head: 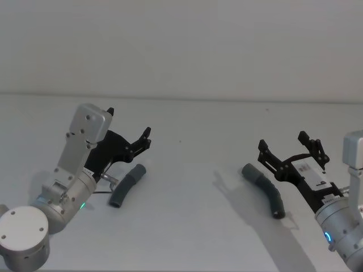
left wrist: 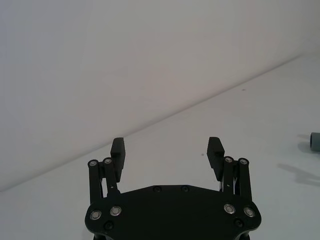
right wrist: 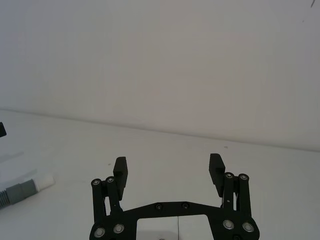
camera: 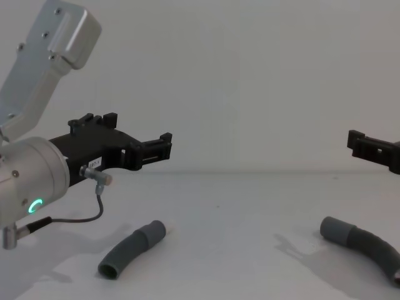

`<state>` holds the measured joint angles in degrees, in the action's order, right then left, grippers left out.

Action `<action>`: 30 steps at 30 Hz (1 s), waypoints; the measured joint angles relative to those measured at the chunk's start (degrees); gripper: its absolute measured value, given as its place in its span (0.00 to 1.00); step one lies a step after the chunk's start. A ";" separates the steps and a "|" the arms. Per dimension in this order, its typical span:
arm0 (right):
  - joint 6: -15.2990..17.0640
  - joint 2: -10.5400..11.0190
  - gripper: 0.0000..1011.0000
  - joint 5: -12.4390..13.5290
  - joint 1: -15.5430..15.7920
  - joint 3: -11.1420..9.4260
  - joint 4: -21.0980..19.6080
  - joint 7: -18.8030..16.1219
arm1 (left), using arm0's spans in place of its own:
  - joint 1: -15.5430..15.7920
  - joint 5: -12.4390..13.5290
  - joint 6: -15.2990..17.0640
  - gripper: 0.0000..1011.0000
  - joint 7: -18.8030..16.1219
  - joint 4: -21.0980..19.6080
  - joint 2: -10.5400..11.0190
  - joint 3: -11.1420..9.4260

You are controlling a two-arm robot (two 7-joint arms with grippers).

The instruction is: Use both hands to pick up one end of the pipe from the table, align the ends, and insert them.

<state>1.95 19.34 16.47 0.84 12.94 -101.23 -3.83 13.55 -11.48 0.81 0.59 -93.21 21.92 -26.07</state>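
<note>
**Table stock, left to right: two hose pieces down, two claws up**

1. Left gripper [head: 129,120] [left wrist: 166,147] [camera: 137,131]. I have it hanging above the left side of the table [head: 187,226], clear of the surface and pointed toward the far edge. Its fingers are spread wide and grip nothing. A green ring light [camera: 34,204] glows on its silver wrist.

2. Left hose piece [head: 126,186] [camera: 131,249]. Dark grey and curved, it lies flat on the table's left half, just below and beside the left gripper, untouched. One open end faces the near edge. The other end, a smooth cuff with a whitish tip [right wrist: 45,181], points inward toward the table's middle.

3. Right hose piece [head: 265,190] [camera: 362,240]. It is a ribbed grey curve lying flat on the table's right half, well apart from the left piece, with bare table between them. Its wider smooth cuff [left wrist: 315,141] faces the middle of the table, and its other end trails toward the near right corner.

4. Right gripper [head: 283,141] [right wrist: 167,162] [camera: 374,150]. I have it raised over the right side of the table, just beside the right hose piece and not touching it. I read the fingers as parted wide with only white table showing between them. A blue light [head: 329,237] shows on that wrist.
</note>
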 joint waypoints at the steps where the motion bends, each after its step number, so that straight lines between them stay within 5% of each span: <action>1: 0.00 0.00 0.99 0.00 0.00 0.00 0.00 0.00 | 0.00 0.00 -0.01 0.99 0.00 0.00 0.00 0.00; 30: 0.00 0.00 0.99 0.00 -0.01 0.00 0.01 0.00 | 0.04 0.00 -0.03 0.99 0.04 0.04 -0.03 0.05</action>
<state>1.95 19.33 16.47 0.84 12.94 -101.23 -3.83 13.59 -11.48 0.79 0.63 -93.17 21.89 -26.02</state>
